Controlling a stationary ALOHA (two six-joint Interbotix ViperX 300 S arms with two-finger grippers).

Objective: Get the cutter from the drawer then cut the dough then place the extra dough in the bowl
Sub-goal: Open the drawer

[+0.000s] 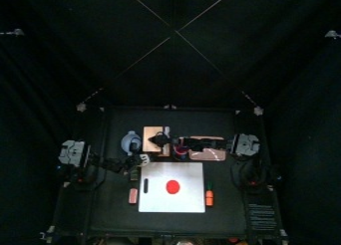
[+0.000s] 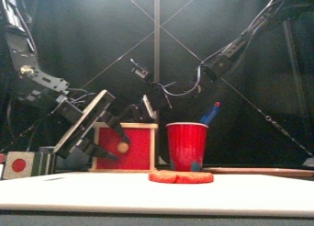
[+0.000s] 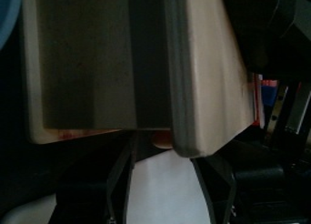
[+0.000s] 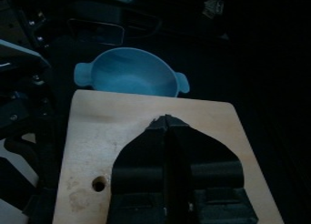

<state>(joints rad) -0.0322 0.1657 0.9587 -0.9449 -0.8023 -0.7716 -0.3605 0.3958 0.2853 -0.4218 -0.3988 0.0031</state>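
Observation:
A flat red dough disc [image 1: 170, 185] [image 2: 181, 176] lies on the white cutting board [image 1: 193, 174]. Behind the board stands the pale wooden box [image 1: 155, 130] [image 4: 122, 137] with its red drawer front [image 2: 135, 152]. My left gripper [image 2: 113, 149] [image 3: 162, 147] is at the drawer front, open, its jaws on either side of a small pale knob [image 3: 158, 137]. My right gripper [image 4: 168, 124] [image 1: 163, 140] is shut, with its tips resting on the box's top. The blue-grey bowl [image 1: 131, 141] [image 4: 127, 71] sits just left of the box. No cutter is visible.
A red cup [image 2: 186, 145] holding a blue toy knife [image 2: 211, 113] stands right of the box, behind the board. A small pink thing and a small orange one [image 1: 134, 195] [image 1: 210, 198] lie beside the board's left and right edges.

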